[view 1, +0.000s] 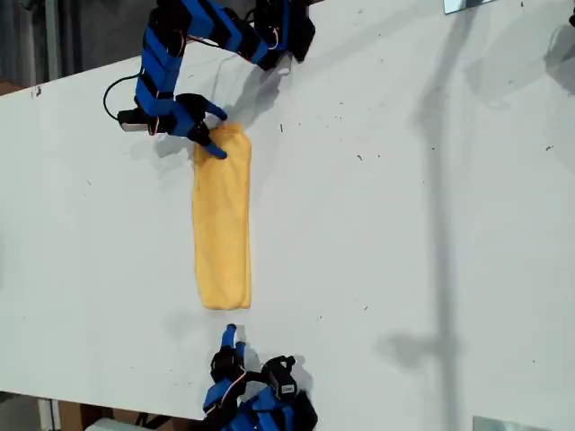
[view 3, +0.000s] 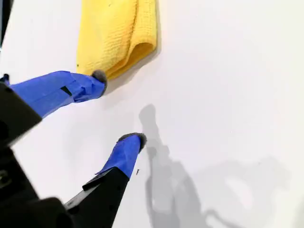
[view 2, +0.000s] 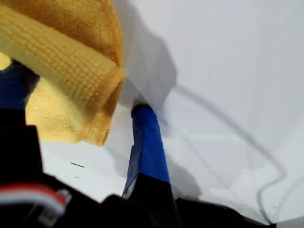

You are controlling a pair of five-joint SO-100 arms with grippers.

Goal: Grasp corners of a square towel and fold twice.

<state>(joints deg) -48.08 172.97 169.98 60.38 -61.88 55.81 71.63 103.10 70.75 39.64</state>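
Lengthwise, the yellow-orange soft towel (view 1: 222,220) lies folded into a narrow strip on the white table (view 1: 404,224). My first gripper (view 1: 214,133) spreads its jaws around one end; my second gripper (view 3: 118,107) gapes empty beside the other.

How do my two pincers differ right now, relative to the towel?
My first pincer sits at the towel end at the exterior view's top, cloth between its jaws. My second pincer is open and empty, just off the opposite end, one fingertip beside the fold. Both have blue fingers.
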